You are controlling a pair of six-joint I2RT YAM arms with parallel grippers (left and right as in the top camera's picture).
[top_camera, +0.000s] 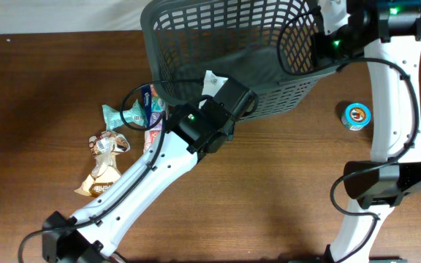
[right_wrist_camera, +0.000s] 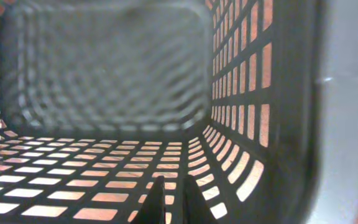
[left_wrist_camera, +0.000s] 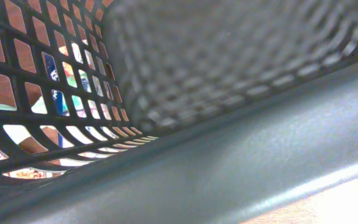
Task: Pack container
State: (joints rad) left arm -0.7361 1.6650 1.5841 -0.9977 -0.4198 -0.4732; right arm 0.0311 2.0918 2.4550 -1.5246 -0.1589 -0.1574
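A large dark grey plastic container (top_camera: 196, 29), a rectangular laundry-style basket with slotted lattice walls and rounded corners, sits at the far side of the brown wooden table (top_camera: 269, 190), a little right of centre. Both arms reach to it.

The left gripper (top_camera: 216, 88) is at the container's near wall, where the rim runs. Its wrist camera looks along that smooth grey rim into the basket, and the fingers themselves are hidden. The claw is clenched, but I cannot tell whether it has the rim in it.

The right gripper (right_wrist_camera: 174, 186) is at the container's right end. In its own camera two dark fingertips (right_wrist_camera: 157, 198) stand almost together against the lattice wall. It too is clenched, and I cannot make out whether plastic is pinched between them.

Just left of the basket, on the table, lies a loose cluster of snack packets: a teal one (top_camera: 114, 115), a blue and white one (top_camera: 150, 104) and a brown and white wrapper (top_camera: 101, 179). A small round blue-topped tub (top_camera: 357, 115) stands apart to the right, near the right arm.
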